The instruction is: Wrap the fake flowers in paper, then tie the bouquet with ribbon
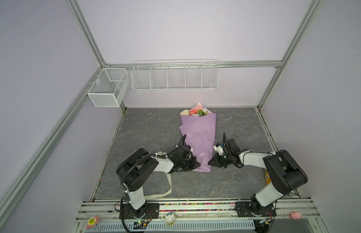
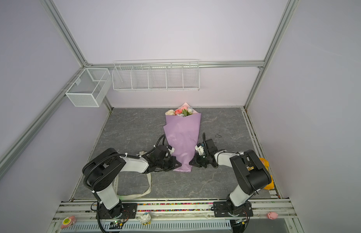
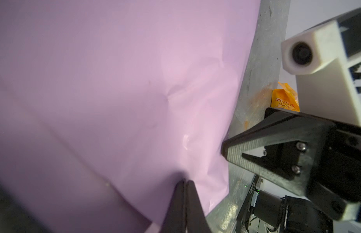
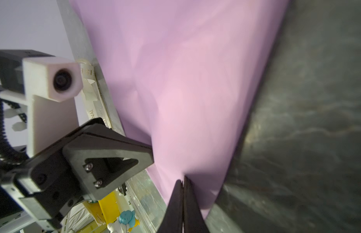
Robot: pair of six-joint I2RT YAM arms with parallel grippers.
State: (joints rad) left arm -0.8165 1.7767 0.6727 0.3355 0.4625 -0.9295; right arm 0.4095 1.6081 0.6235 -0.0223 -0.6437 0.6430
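The bouquet of fake flowers (image 1: 197, 137) (image 2: 182, 137) lies on the grey table, wrapped in lilac paper. Its cream, pink and pale blue blooms (image 1: 194, 112) point to the back wall and its narrow end points to the front. My left gripper (image 1: 198, 165) (image 2: 180, 165) (image 3: 185, 182) is shut, with its tips against the left side of the narrow end. My right gripper (image 1: 209, 163) (image 2: 189, 162) (image 4: 183, 178) is shut against the right side, facing it. Whether either one pinches a fold of paper (image 3: 115, 90) (image 4: 185, 80) does not show. A cream printed ribbon (image 1: 169, 183) (image 2: 149, 181) (image 4: 91, 102) lies loose under the left arm.
A white wire rack (image 1: 174, 77) hangs on the back wall and a mesh box (image 1: 107, 88) on the left wall. An orange packet (image 1: 267, 177) (image 3: 284, 100) lies at the table's right edge behind the right arm. A small dark scrap (image 1: 234, 134) lies right of the bouquet. Small toys (image 1: 169, 218) sit on the front rail.
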